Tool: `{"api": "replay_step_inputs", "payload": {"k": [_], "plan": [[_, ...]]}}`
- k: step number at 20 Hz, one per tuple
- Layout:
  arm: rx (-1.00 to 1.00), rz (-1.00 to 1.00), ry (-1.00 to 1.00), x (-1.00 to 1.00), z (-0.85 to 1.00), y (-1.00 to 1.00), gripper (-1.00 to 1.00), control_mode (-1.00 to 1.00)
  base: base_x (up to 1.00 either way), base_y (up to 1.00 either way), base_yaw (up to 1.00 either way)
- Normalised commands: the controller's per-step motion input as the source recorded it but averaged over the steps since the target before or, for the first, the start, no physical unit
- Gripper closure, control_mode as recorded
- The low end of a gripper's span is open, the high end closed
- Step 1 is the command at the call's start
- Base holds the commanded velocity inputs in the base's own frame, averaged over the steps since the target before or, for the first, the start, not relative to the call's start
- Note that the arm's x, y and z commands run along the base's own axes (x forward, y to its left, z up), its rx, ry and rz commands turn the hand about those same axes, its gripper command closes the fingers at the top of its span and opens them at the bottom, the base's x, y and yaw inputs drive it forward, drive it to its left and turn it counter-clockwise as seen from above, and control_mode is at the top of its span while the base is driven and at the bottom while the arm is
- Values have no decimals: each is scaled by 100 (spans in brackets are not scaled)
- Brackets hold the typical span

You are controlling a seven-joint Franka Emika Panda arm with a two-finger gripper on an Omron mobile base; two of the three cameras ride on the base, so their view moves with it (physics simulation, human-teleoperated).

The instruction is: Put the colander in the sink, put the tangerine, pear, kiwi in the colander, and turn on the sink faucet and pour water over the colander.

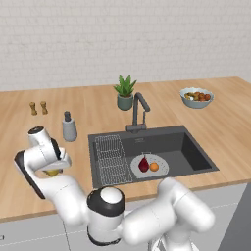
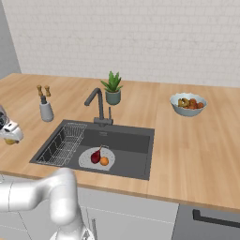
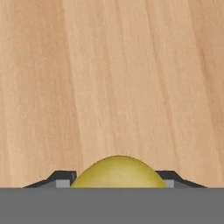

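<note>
On the wooden bench (image 1: 220, 127) left of the sink (image 1: 191, 149), the hand (image 3: 118, 183) sits low over a yellow-green fruit (image 3: 118, 173), taken to be the kiwi. In the hand view the fruit's rounded top rises between the two dark finger tips (image 3: 61, 178), with one tip just beside it on each side; its lower half is cut off at the bottom of that view. Contact between tips and fruit cannot be made out, so whether the hand grips it cannot be told; the jaws stand roughly as wide as the fruit.

In the left base view the white wrist covers most of the fruit, and only a yellow sliver shows beneath it. In the right base view the hand is cut off at the left edge, again with a small yellow patch below it.

The colander (image 1: 159, 171) lies in the sink, just beside the wire rack (image 1: 112, 159). Inside it are a dark red fruit with a stem, presumably the pear (image 1: 143, 164), and the tangerine (image 1: 154, 166), close together; touching or not is unclear. The colander's near rim shows almost entirely in the left base view.

The sink faucet (image 1: 139, 110) stands behind the basin; its lever position is too small to read.

Also on the bench: potted plant (image 1: 125, 92), bluish fruit bowl (image 1: 196, 97), soap dispenser (image 1: 69, 127), two small shakers (image 1: 38, 108).
</note>
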Motion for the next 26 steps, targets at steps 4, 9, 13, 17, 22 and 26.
{"api": "replay_step_inputs", "payload": {"k": [4,9,13,17,22,26], "plan": [[1,0,-1,-46,18,-67,100,-100,0,0,0],[6,0,0,-56,29,-72,100,-100,0,0,0],[7,0,0,-55,25,-78,100,-100,0,0,0],[9,0,-2,-46,24,-84,100,-100,0,0,0],[7,1,-3,-37,22,-91,100,-100,0,0,0],[7,3,0,-24,20,-90,100,-100,0,0,0]]}}
